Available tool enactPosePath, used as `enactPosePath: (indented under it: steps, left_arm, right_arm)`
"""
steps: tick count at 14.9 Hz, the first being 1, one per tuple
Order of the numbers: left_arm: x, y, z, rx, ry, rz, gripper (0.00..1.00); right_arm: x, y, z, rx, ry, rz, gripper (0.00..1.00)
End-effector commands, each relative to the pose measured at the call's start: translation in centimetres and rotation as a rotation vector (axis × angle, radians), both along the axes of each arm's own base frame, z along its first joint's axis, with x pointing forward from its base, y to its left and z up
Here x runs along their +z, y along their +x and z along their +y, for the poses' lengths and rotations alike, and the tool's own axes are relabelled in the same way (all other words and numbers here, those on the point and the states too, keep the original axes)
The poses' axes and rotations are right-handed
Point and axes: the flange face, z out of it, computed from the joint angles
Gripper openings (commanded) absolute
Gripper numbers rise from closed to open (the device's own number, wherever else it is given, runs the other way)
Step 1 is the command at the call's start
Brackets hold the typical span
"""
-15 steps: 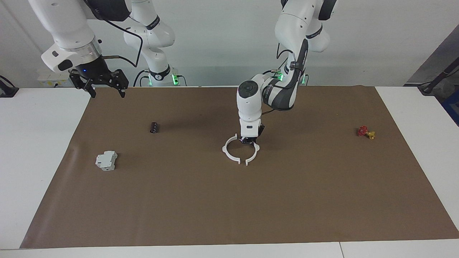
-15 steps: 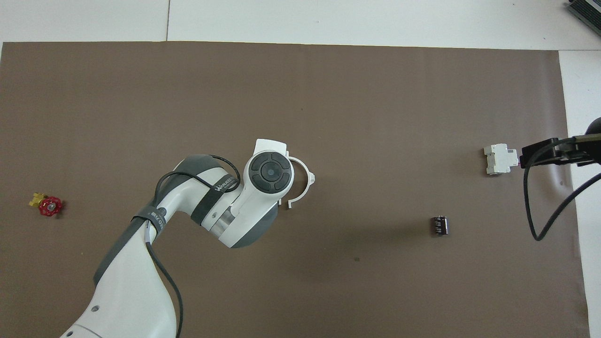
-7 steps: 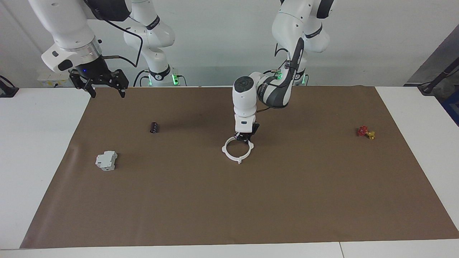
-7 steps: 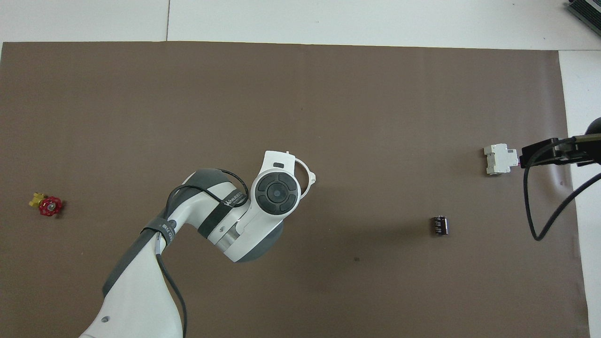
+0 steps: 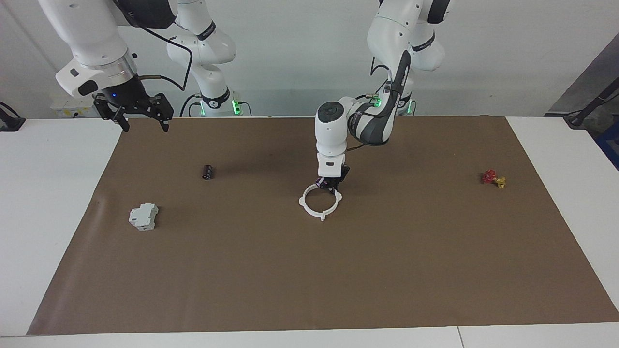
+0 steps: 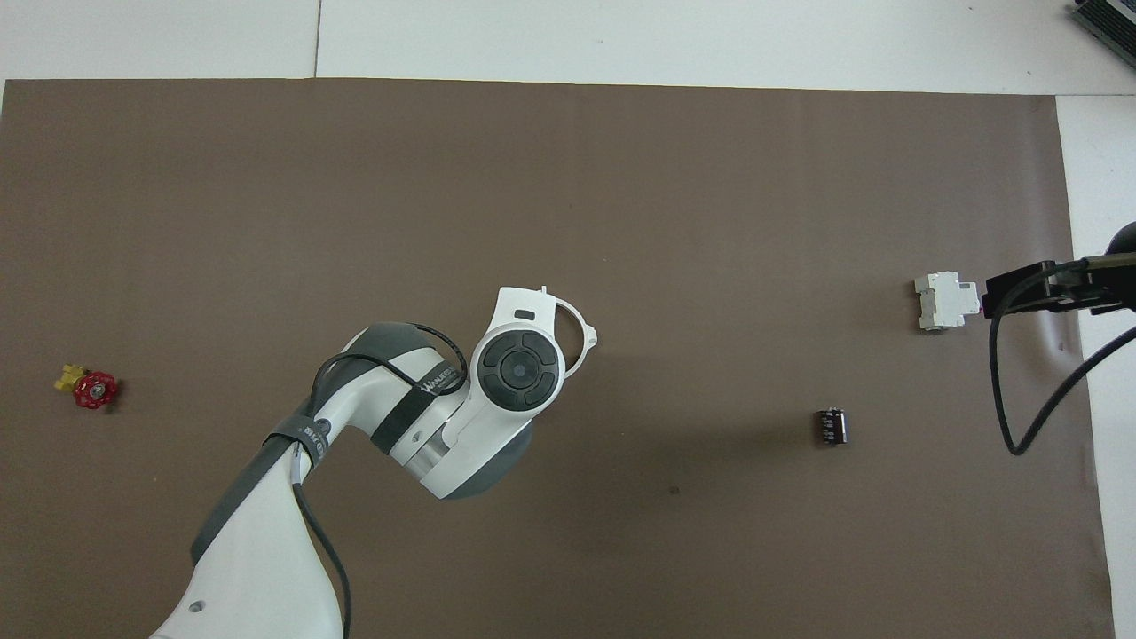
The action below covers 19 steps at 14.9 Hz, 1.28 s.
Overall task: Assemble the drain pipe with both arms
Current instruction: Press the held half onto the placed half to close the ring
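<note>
While the left claw (image 5: 330, 185) is staying clamped shut on the ring's robot-side edge, the two white halves are now lying closed into one ring (image 5: 319, 203) at mid-desk; a second ago they were standing apart with a gap at the edge away from the robots.

Item 1, ring: resting flat on the brown mat (image 5: 309, 270), roughly centred between the two ends of the desk (image 5: 53, 203). Its end tabs are meeting at the edge away from the robots. In the overhead view only an arc of it (image 6: 581, 333) is showing past the left wrist. Whether the halves are actually latching cannot be told.

Item 2, left claw: reaching down at the ring, its fingertips pinched together at the nearer joint; gripping the ring there, as far as the facing view is showing.

Item 3, right claw (image 5: 141, 117): hanging with its fingers spread and carrying nothing, over the mat's edge at the right arm's end, waiting.

Item 4, grey block (image 5: 143, 216): sitting toward the right arm's end, well apart from the ring.

Item 5, small dark cylinder (image 5: 208, 171): lying nearer to the robots than the block.

Item 6, red-and-gold valve (image 5: 493, 178): lying toward the left arm's end.

Assessment: the closing of the gap is suggesting the joining step is largely done, with a check on the seating probably remaining. The right arm is taking no part yet.
</note>
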Motion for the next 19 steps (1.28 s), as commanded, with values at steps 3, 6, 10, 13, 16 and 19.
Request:
enactPosePath:
  steps: [3,6,10,13,16,19]
  left_arm:
    - [0.17,-0.16,0.36,0.003,-0.028,-0.046,0.00]
    - [0.14,-0.17,0.39,0.002,-0.026,-0.043,0.00]
    - [0.14,-0.12,0.46,0.000,-0.025,-0.043,0.00]
    - [0.04,-0.12,0.62,0.002,-0.017,-0.036,1.00]
    - [0.12,-0.02,0.65,-0.003,-0.018,-0.038,1.00]
    - [0.33,0.09,0.78,0.001,-0.004,-0.027,1.00]
  right_arm:
    - [0.29,-0.14,-0.42,0.020,0.010,0.004,1.00]
    - [0.30,-0.12,-0.42,0.020,0.010,0.002,1.00]
    - [0.30,-0.12,-0.42,0.020,0.010,0.002,1.00]
    - [0.30,-0.12,-0.33,0.022,0.010,0.002,1.00]
    - [0.30,-0.12,-0.33,0.022,0.010,0.002,1.00]
    - [0.30,-0.12,-0.42,0.020,0.010,0.002,1.00]
